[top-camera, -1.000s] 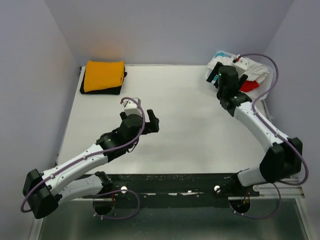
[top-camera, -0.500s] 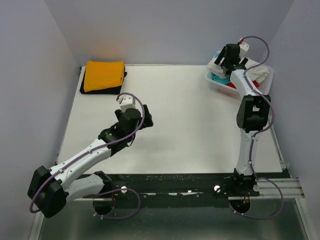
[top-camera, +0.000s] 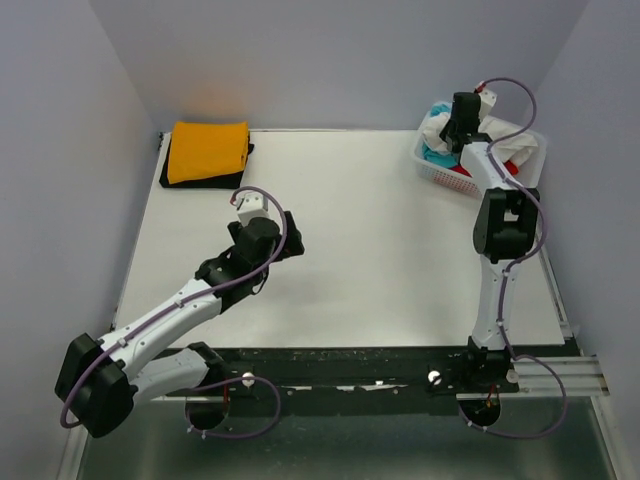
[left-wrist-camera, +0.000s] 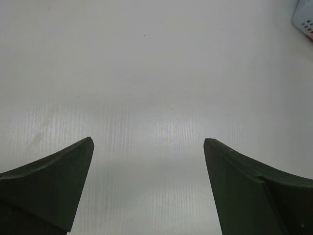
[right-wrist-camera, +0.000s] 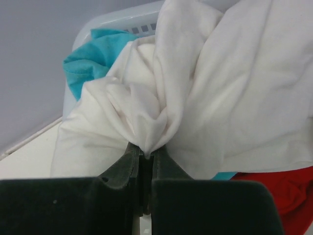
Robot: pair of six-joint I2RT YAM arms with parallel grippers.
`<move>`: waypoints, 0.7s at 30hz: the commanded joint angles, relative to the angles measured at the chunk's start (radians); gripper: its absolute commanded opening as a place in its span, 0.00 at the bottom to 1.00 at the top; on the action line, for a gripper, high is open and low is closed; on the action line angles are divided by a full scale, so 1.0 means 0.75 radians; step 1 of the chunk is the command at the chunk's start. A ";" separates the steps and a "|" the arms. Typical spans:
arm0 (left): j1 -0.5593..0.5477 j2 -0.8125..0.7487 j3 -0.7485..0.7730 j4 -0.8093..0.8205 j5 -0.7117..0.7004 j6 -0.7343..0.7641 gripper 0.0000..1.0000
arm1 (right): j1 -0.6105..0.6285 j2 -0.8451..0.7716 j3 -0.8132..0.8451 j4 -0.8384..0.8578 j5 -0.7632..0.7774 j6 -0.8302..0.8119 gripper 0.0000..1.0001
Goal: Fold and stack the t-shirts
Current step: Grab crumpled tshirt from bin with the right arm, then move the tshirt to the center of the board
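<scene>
Up at the far right corner of the table point(top-camera: 380, 260), the right gripper point(right-wrist-camera: 146, 149) reaches into the white basket point(top-camera: 437, 170). Its jaws are pinched tight on a bunched fold of the white t-shirt point(right-wrist-camera: 234, 88). That shirt lies heaped on top of the pile in the basket. In the wrist view the turquoise t-shirt point(right-wrist-camera: 90, 63) shows from beneath it on the left, and the red t-shirt point(right-wrist-camera: 286, 196) lies under it at the lower right. The left gripper point(left-wrist-camera: 148, 142) hangs over the table, left of the middle and well apart from the basket, with its jaws spread wide. Its own camera shows the tabletop below and a corner of the basket at the upper right edge. At the far left corner, the orange-yellow t-shirt point(top-camera: 207, 150) lies folded flat on top of the folded black t-shirt point(top-camera: 205, 183), whose edge shows along the near and right sides.
</scene>
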 commanded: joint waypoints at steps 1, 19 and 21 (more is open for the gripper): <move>0.007 -0.111 -0.057 -0.019 0.040 -0.027 0.99 | -0.009 -0.267 0.001 0.071 -0.031 -0.069 0.01; 0.007 -0.487 -0.224 -0.107 0.157 -0.064 0.98 | 0.159 -0.847 0.053 -0.083 -1.305 0.102 0.01; 0.007 -0.523 -0.229 -0.145 0.153 -0.072 0.99 | 0.275 -0.872 0.044 -0.188 -1.253 0.006 0.01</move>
